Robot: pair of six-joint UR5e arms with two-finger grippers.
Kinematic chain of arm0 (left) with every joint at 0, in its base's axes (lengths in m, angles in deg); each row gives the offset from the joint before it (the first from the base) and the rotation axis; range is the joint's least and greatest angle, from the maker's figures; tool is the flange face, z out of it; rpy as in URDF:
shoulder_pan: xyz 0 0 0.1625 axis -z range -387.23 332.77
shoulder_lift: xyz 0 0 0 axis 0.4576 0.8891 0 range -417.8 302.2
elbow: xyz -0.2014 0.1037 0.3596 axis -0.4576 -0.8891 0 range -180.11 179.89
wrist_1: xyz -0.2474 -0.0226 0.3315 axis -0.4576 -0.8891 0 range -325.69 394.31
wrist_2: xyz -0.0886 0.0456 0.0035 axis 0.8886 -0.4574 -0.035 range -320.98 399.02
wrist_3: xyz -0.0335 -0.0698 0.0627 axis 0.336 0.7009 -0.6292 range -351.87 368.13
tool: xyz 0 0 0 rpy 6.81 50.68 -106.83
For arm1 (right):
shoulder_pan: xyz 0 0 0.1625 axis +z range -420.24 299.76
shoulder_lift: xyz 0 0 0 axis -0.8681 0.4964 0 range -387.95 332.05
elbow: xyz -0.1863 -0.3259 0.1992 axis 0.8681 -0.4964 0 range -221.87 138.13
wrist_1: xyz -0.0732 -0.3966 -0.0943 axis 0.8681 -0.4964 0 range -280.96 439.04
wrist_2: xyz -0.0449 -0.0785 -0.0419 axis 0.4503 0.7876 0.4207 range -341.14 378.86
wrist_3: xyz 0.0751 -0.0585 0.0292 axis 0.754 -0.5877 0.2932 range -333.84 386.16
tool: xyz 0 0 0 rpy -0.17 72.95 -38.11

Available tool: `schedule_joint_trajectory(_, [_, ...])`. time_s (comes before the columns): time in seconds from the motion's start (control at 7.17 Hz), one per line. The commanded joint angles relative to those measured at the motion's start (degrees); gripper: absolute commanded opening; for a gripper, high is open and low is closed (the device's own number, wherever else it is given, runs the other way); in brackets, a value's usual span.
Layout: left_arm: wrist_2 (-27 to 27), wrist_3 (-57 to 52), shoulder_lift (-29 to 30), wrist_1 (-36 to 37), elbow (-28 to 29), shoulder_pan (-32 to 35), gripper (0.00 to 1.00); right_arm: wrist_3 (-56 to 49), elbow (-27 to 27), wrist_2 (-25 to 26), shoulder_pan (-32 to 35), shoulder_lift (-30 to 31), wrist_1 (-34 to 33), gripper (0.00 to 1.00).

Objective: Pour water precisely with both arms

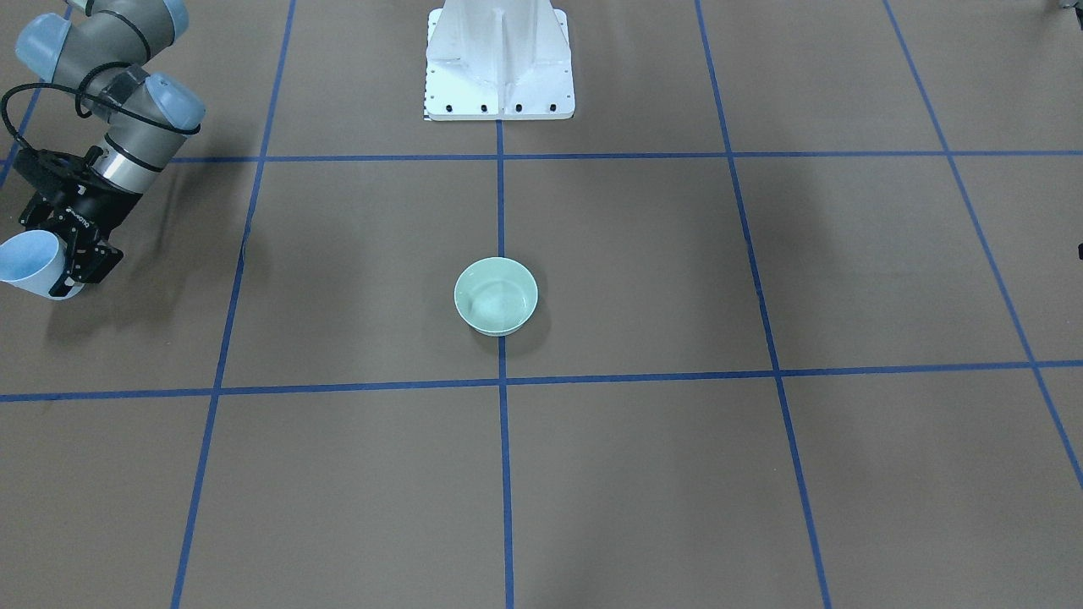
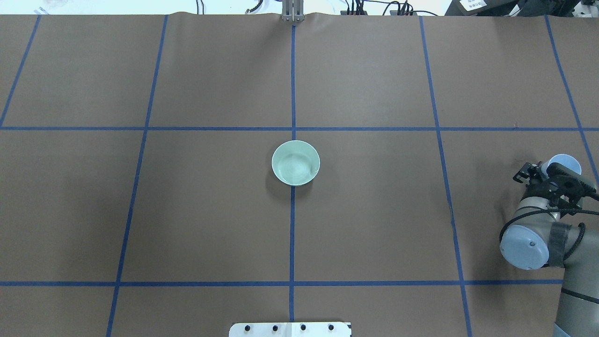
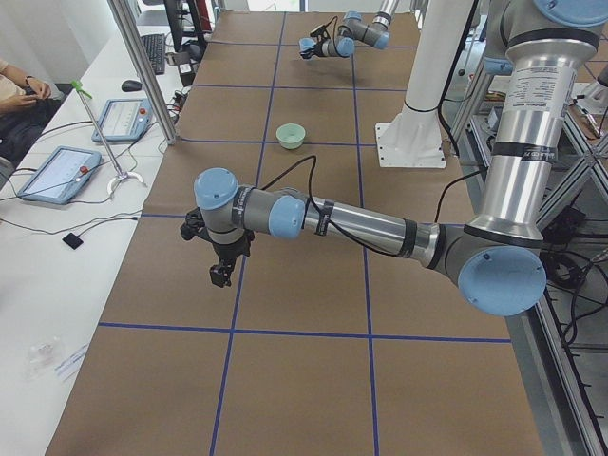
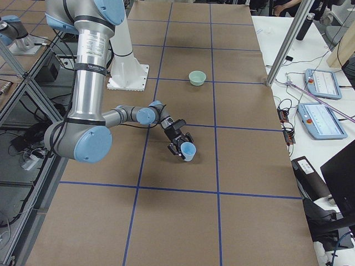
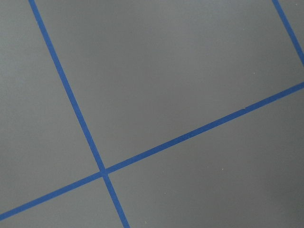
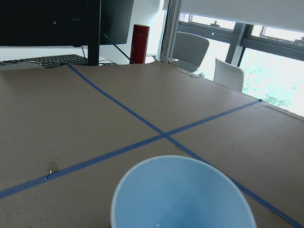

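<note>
**At the table's right edge: a cup gripped well away from its bowl**

At the right end of the table, my right gripper is clamping a light-blue cup by its side wall, mouth up as far as I can judge. The green bowl is sitting well apart from it, on the middle tape line. Faint rings are showing on the bowl's floor, and I am reading them as the water. Whether the cup is carrying any I cannot tell, because the wrist view is showing only a pale inside.

My left gripper is hanging over bare table at the opposite end, pointing down. It is showing in 1 side view only, so I cannot tell whether its jaws are wide or narrow.

I am seeing 3 risks here.

- The carry to the bowl is looking long, so any quick swing or wrist roll would be sloshing liquid over the rim onto the paper.
- I am gripping a thin, tapered wall, so squeezing harder would be buckling it and easing off would be letting it slide.
- The bowl is standing unheld, so a low approach would be knocking it, and a pour started short of its rim would be missing it.
</note>
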Motion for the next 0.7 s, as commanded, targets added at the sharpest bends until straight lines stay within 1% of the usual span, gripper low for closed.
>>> schedule_joint_trajectory(0.0, [-0.2, 0.1, -2.2, -0.1, 0.4, 3.4, 1.00, -4.7, 0.4, 0.1, 2.1, -3.5, 0.5, 0.00])
schedule_joint_trajectory(0.14, [-0.2, 0.3, -2.4, 0.1, 1.6, 5.9, 1.00, -7.8, 0.8, 0.1, 2.7, -4.8, 3.3, 0.00])
schedule_joint_trajectory(0.28, [-0.2, 0.2, -2.9, 0.0, 2.8, 7.6, 1.00, -13.8, 0.8, 0.0, 3.2, -5.0, 11.0, 0.00])
schedule_joint_trajectory(0.42, [-0.2, 0.2, -2.9, 0.0, 2.8, 7.8, 1.00, -21.6, 0.8, 0.3, 3.3, -5.2, 20.2, 0.00])
schedule_joint_trajectory(0.56, [-0.2, 0.2, -2.9, 0.0, 2.8, 7.8, 1.00, -27.3, 0.7, 0.2, 3.2, -5.5, 23.9, 0.00])
